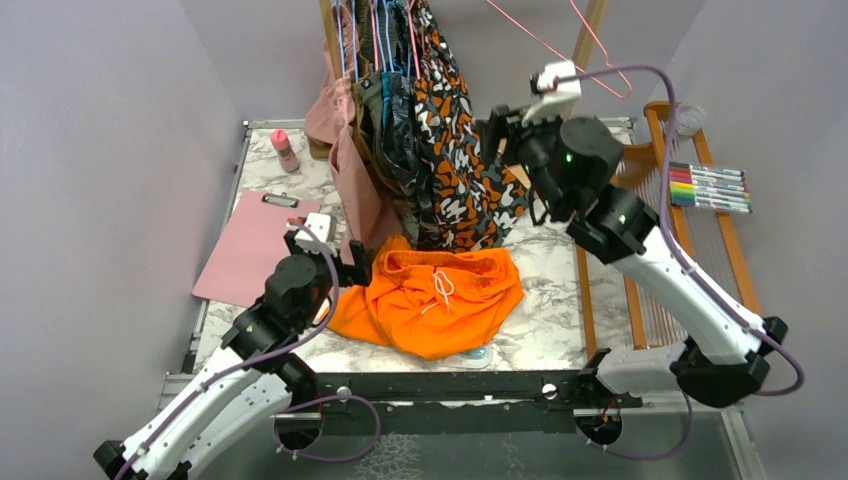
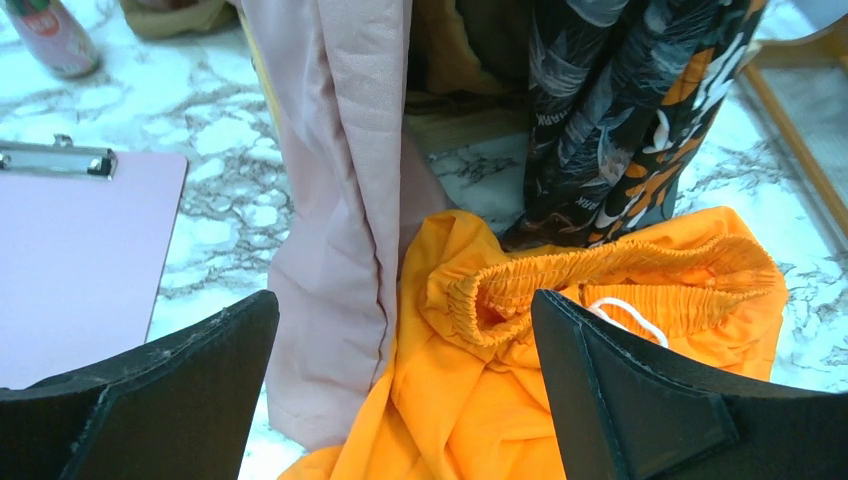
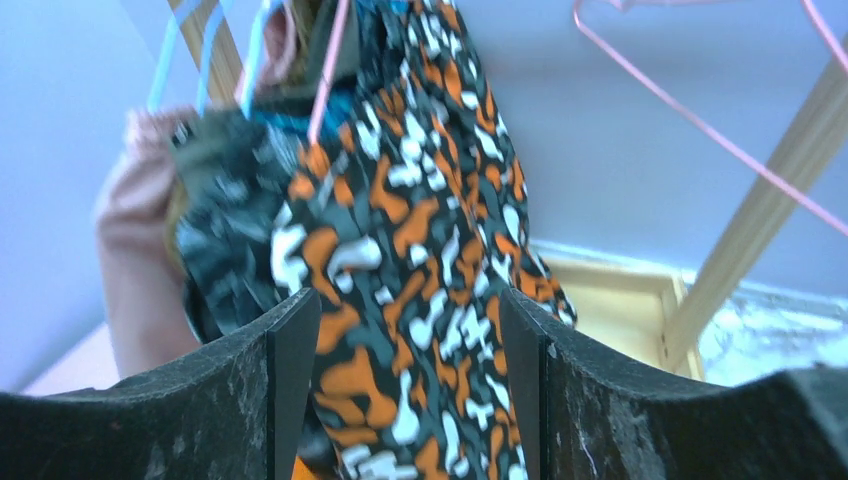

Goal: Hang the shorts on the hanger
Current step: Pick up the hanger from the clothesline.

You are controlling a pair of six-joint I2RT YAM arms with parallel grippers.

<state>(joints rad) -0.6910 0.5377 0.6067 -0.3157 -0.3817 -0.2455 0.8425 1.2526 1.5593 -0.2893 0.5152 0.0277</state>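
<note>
The bright orange shorts [image 1: 430,300] lie crumpled on the marble table, waistband and white drawstring [image 2: 625,312] facing up. My left gripper [image 1: 356,264] hovers well above the table at their left edge, jaws wide open over the waistband [image 2: 405,300], holding nothing. A bare pink wire hanger [image 1: 560,50] hangs high at the back right and crosses the top right of the right wrist view [image 3: 700,120]. My right gripper [image 1: 496,132] is raised below and left of it, open [image 3: 408,300], facing the orange-black-white patterned garment [image 3: 420,230]. I cannot tell whether its fingers touch that cloth.
Hanging clothes crowd the back middle: a dusty pink garment [image 1: 350,180], dark prints and the patterned garment [image 1: 460,170], some on blue hangers [image 3: 200,60]. A pink clipboard [image 1: 250,245] and a bottle [image 1: 285,150] sit left. A wooden frame [image 1: 650,260] and markers [image 1: 710,187] are right.
</note>
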